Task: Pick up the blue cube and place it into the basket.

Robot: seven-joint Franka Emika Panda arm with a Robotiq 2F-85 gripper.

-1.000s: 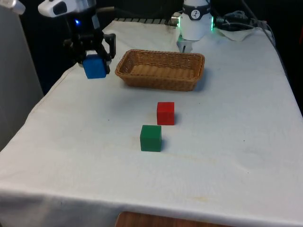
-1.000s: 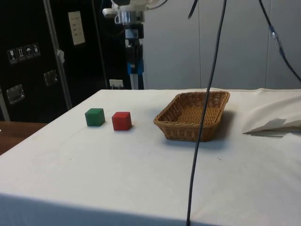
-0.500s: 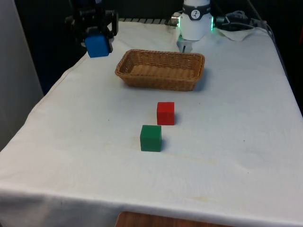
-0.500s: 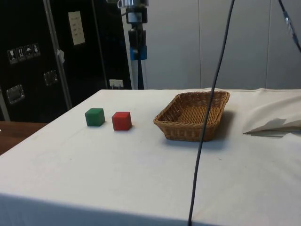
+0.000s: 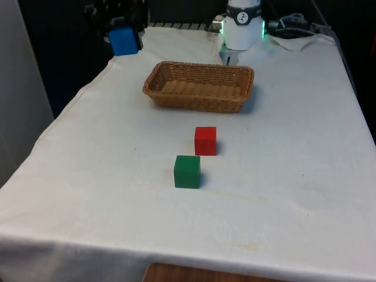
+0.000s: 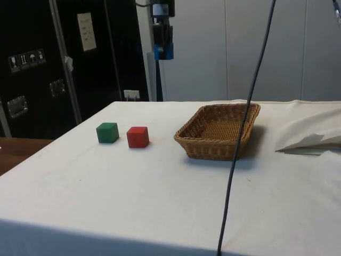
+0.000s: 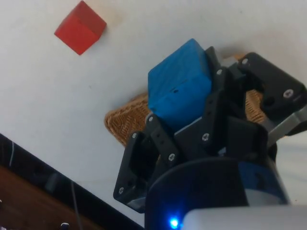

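White table (image 5: 305, 176): tool (image 5: 121, 32) gripping blue cube (image 5: 124, 41) beyond basket (image 5: 200, 87) rim.

No wording can be read (cabinet stickers (image 6: 85, 31) indistinct).

The gripper (image 5: 123, 26) is cut off by the front view's upper edge at 11 o'clock — in the wrist view its fingers (image 7: 158, 139) and blue cube (image 7: 180, 86) hide most of the basket (image 7: 124, 122).

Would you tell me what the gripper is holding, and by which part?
The gripper holds the blue cube, its fingers clamped on two opposite side faces.
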